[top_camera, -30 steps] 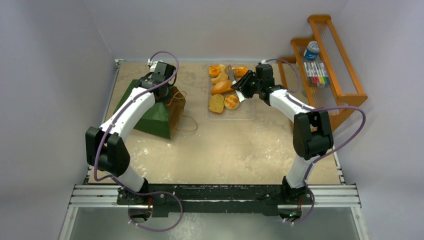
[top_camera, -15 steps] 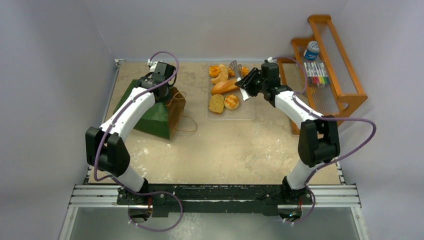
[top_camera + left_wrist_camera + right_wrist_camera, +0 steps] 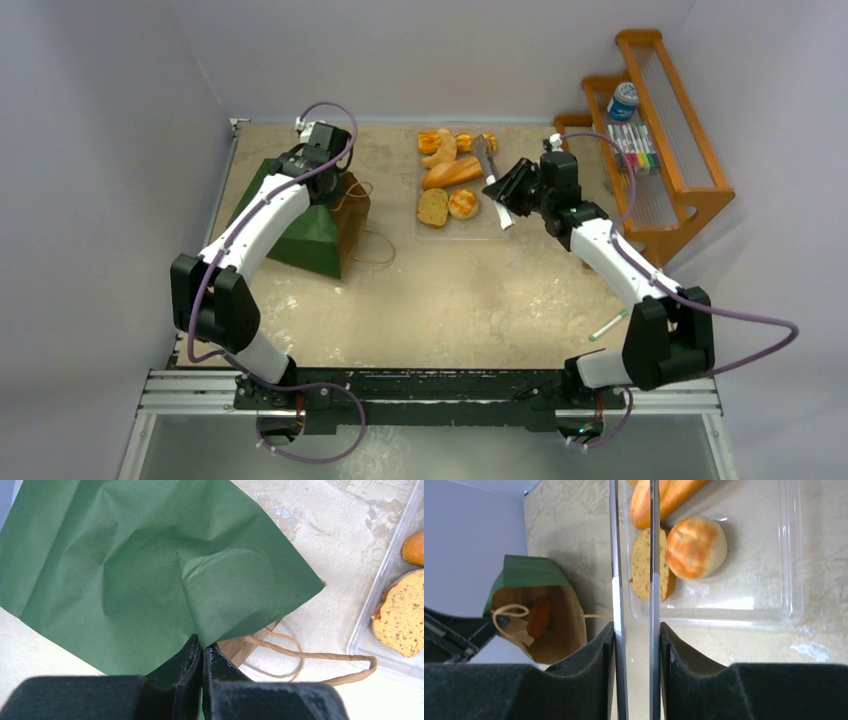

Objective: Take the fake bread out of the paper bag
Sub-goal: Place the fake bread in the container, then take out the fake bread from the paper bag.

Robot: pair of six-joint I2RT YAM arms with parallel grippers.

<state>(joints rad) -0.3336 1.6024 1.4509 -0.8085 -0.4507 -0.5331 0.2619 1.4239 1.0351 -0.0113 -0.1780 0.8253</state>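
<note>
The dark green paper bag lies on its side at the left, its mouth toward the tray. My left gripper is shut on the bag's upper edge; the jaws pinch the green paper. In the right wrist view the brown inside of the bag holds one orange bread piece. My right gripper holds the metal tongs, which point over the clear tray. In the tray lie an oblong loaf, a round slice, a bun, a crescent roll and a long orange pastry.
The bag's cord handles trail on the table toward the tray. A wooden rack at the right holds coloured markers and a blue-capped pot. A green marker lies near the right arm's base.
My right arm has drawn back to the right and nearer with the tongs, off the back of the tray toward its right edge. The left arm and the bag have not moved.
</note>
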